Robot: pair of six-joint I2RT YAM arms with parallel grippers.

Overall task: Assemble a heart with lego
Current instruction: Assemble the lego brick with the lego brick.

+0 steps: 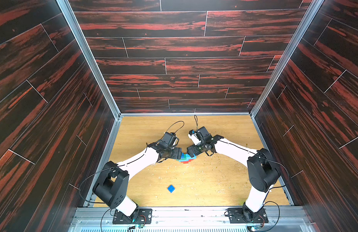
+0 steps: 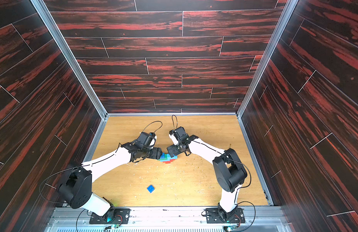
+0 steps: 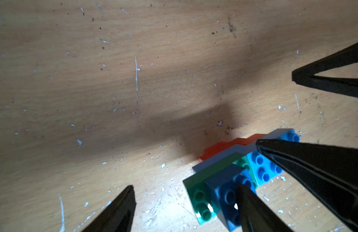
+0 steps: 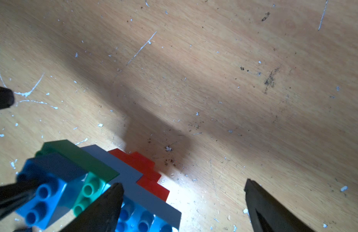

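Heart (image 3: 224,158) on table (image 3: 113,80); left hand (image 3: 186,187) spread, one finger (image 3: 254,211) over dark blue brick (image 3: 226,192).

Glossy plastic heart (image 3: 218,170) bricks sit on a scratched, matt wooden table (image 3: 133,80).

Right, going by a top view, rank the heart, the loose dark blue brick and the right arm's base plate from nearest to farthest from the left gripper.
1. heart: right at the left gripper, mid-scene.
2. loose dark blue brick: lying alone, toward the arms' bases.
3. right arm's base plate: at the front edge, on the right.
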